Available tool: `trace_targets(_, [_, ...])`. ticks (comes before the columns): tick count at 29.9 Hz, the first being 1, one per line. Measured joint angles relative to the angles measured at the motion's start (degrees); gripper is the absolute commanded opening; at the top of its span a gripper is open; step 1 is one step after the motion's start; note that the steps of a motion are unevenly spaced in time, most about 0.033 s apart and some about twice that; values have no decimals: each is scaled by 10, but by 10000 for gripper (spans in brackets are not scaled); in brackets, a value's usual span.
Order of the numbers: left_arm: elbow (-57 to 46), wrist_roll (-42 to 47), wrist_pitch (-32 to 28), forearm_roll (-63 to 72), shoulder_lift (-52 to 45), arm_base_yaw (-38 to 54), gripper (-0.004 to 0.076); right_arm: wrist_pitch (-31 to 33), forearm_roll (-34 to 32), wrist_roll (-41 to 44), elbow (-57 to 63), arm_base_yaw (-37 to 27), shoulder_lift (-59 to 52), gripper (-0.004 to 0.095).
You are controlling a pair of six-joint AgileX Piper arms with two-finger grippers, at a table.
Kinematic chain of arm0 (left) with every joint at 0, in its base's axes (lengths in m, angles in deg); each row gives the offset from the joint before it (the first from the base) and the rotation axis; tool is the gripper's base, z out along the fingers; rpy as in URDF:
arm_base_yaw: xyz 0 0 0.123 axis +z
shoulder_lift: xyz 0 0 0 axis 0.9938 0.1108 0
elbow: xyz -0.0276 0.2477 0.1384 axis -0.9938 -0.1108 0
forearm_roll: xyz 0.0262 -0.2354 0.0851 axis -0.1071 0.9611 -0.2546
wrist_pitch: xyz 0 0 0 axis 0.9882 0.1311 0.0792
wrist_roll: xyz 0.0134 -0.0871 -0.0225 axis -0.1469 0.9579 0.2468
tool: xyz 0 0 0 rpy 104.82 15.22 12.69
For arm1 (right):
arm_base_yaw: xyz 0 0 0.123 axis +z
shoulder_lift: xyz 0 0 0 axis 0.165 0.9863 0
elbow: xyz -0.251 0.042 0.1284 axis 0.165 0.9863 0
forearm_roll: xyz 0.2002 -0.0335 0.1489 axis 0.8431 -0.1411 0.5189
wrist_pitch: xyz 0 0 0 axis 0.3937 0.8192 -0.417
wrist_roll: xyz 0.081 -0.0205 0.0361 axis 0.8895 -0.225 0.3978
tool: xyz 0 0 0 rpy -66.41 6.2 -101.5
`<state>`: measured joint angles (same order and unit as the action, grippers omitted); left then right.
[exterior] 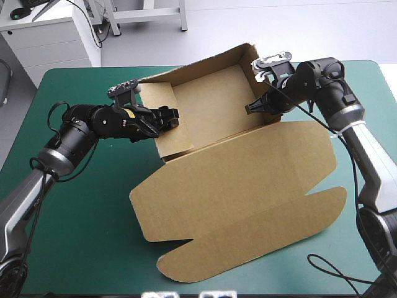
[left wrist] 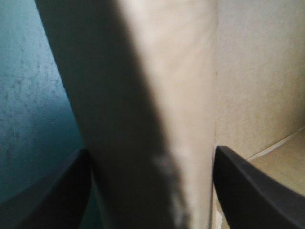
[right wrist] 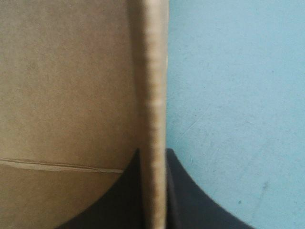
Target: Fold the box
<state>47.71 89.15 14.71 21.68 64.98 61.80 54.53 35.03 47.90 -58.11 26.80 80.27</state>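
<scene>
Fingers (right wrist: pixel 195 200) of my right gripper (exterior: pixel 251 107) clamp the box (exterior: pixel 248 180) wall; left gripper (exterior: pixel 173 117) gapes astride another. Looks light, stiff; I'd grip rims.

High view brighter at right; soft shadow beneath the box (exterior: pixel 236 186). Left wrist view dim, broad shadow across its wall.

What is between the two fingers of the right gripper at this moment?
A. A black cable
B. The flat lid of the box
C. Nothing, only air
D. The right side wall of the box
D: in the right wrist view the right gripper has its black fingers all but shut on the upright edge of the right wall of the box, and the high view shows it at that wall, away from the flat lid.
</scene>
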Motion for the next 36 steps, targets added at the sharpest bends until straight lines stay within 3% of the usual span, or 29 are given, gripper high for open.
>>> trace_targets(14, [5, 2, 17, -4, -7, 0, 506, 15, -6, 14, -14, 5, 0, -9])
trace_targets(26, [5, 6, 12, -21, -7, 0, 361, 4, -101, 65, -17, 57, 0, -8])
trace_targets(29, [5, 7, 10, -29, -5, 1, 232, 3, -119, 75, -23, 68, 0, -8])
trace_targets(32, [5, 9, 1, -39, -2, 2, -4, 8, -135, 78, -37, 74, 0, -8])
trace_targets(36, [5, 17, -20, -45, -1, 5, -8, 16, -147, 83, -58, 82, -1, -8])
